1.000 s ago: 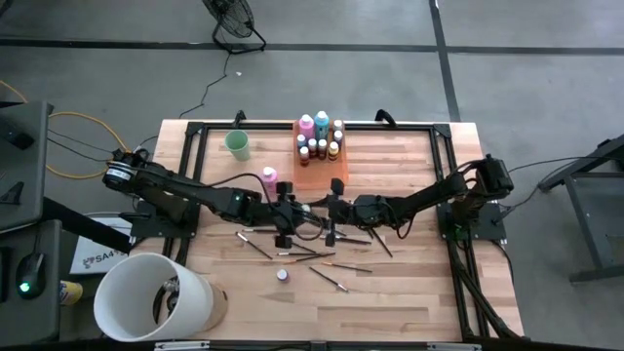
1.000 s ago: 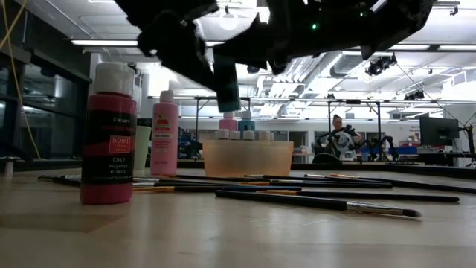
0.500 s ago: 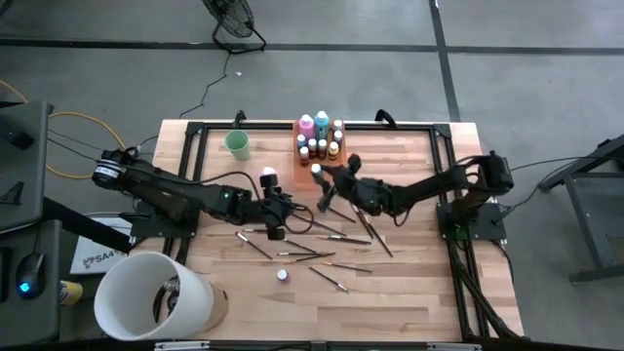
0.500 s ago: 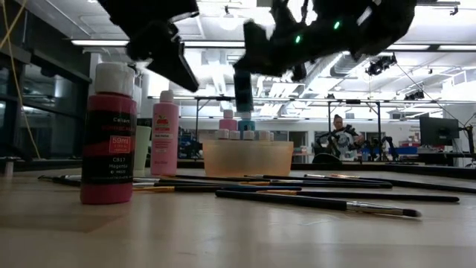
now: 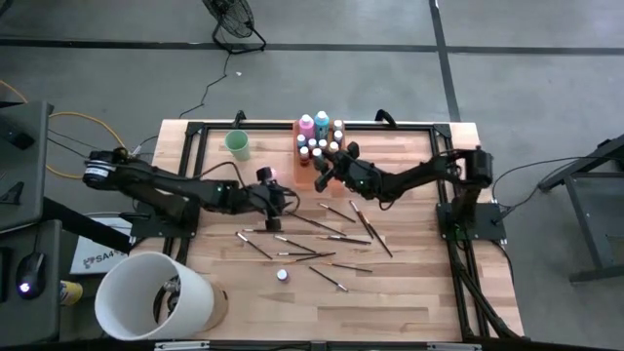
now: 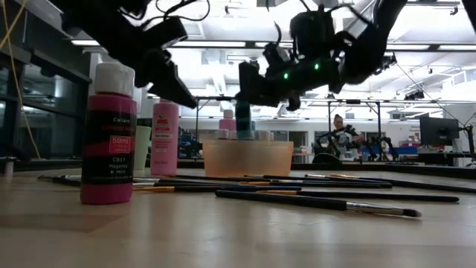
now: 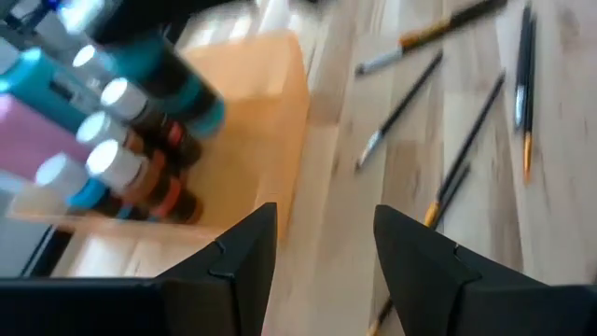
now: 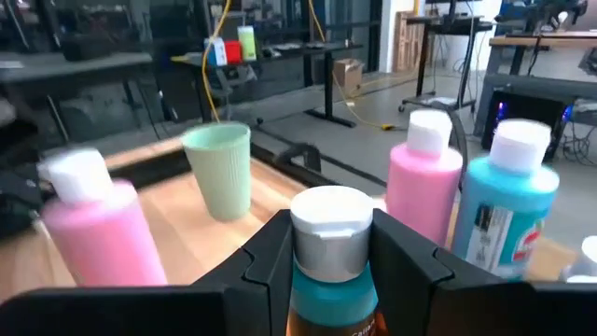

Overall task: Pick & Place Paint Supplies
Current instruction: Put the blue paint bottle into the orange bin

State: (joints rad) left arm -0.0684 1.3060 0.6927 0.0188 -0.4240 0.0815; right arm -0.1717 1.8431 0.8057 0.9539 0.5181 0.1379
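A: Where is the right gripper [image 5: 321,174] positioned, and how are its jaws set?

B: It is located over the near end of the translucent orange plastic tray [image 5: 314,182] at the far middle of the wooden worktop [image 5: 409,283]. Its jaws are closed on a teal plastic bottle with a white cap [image 8: 331,245], which is gripped at the neck and held upright. In the low view this teal bottle [image 6: 243,119] is seen just above the tray [image 6: 247,158].

A: And the left gripper [image 5: 276,194]?

B: It is positioned beside a pink plastic bottle with a white cap [image 5: 266,175], which stands on the worktop just left of the tray. In the left wrist view the two dark fingers [image 7: 244,254] are seen parted with nothing between them, so the jaws are partly open and empty.

A: How are the remaining supplies laid out?

B: Tall pink [image 5: 306,122] and teal [image 5: 322,120] bottles and a cluster of tiny dark pale-capped bottles [image 5: 315,147] are stored at the far end of the tray. The thin dark-handled brushes [image 5: 322,243] are scattered flat across the middle of the worktop. A further pink bottle with a dark label [image 6: 108,134] stands close to the low camera. A ribbed mint-green cup [image 5: 237,144] is placed left of the tray, well apart from it.
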